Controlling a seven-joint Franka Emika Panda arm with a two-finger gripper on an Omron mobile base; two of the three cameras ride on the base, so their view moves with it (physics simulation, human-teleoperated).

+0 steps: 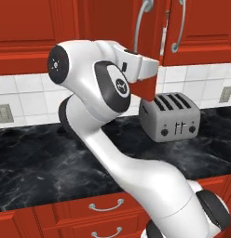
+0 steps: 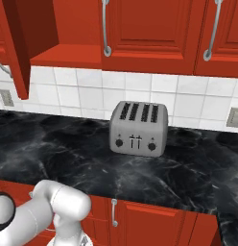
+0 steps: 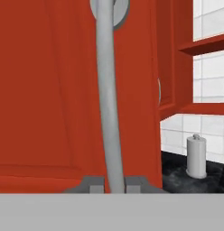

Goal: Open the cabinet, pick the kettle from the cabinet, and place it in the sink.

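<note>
Opening step: your gripper (image 3: 115, 184) is clamped on the cabinet (image 3: 50, 90) handle (image 3: 108, 99) at 6 o'clock, door part-open. Next, swing it wider. Kettle unseen.

red wooden cabinet (image 3: 50, 99) door stands swung partly open, its long curved silver handle (image 3: 109, 113) rising between the gripper (image 3: 115, 184) fingertips, clamped.

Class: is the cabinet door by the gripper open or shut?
Open: the door stands swung out from the cabinet, gripper shut on its handle.
</note>
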